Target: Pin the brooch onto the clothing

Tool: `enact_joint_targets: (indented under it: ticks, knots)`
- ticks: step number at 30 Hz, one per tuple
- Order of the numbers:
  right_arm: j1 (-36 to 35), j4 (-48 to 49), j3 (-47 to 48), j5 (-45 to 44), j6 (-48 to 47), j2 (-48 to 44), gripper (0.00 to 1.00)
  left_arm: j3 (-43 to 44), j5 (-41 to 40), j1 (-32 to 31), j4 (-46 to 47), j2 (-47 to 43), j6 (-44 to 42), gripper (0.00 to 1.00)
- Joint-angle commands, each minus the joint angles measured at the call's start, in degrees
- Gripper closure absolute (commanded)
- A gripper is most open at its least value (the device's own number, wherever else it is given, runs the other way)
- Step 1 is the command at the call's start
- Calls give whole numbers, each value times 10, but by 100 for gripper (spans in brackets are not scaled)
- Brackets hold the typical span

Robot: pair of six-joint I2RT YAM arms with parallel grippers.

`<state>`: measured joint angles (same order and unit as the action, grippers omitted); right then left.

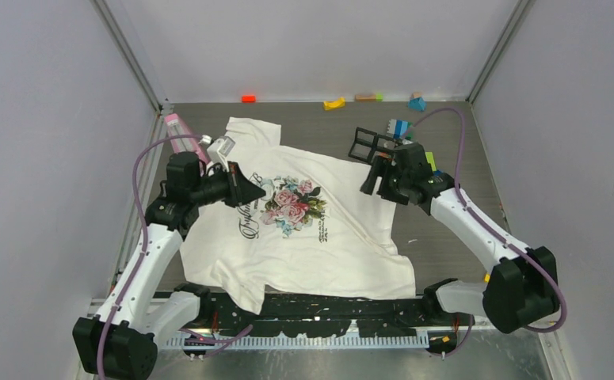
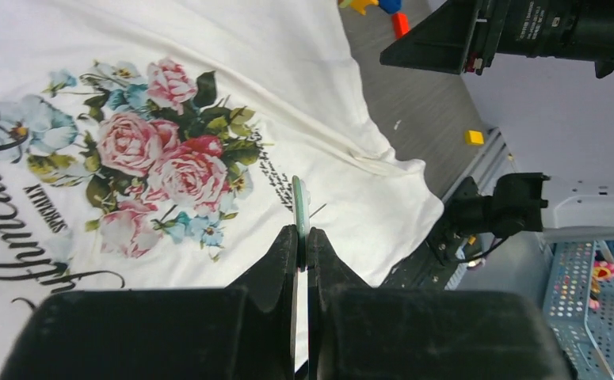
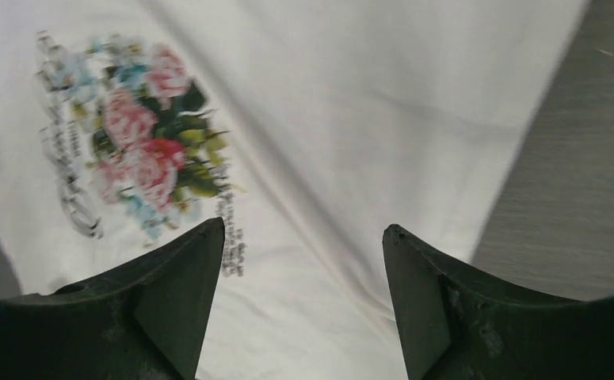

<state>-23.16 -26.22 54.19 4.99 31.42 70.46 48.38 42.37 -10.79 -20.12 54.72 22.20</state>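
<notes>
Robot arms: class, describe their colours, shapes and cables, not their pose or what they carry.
The left arm and right arm both have white links and bulky black joints, and each trails a looping purple cable. The left claw and right claw are black, each with two wedge-shaped fingers.

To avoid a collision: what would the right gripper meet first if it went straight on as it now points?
Probably the T-shirt, on plain white cloth beside the rose print. Nothing else shows ahead of the open right gripper, though depth is unclear.
</notes>
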Motion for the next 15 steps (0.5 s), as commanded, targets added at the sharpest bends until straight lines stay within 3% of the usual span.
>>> enact_joint_targets:
  ticks: [1, 6, 15]
  knots:
    - [57, -59, -45, -107, 24, 30, 22, 29, -73, 3, -46, -17, -35, 100]
    - [69, -51, -68, -168, 28, 87, 23, 27, -65, 3, -39, -12, -27, 100]
    - [76, -32, -50, -172, 32, 180, 36, 21, -54, 3, -29, -16, -18, 100]
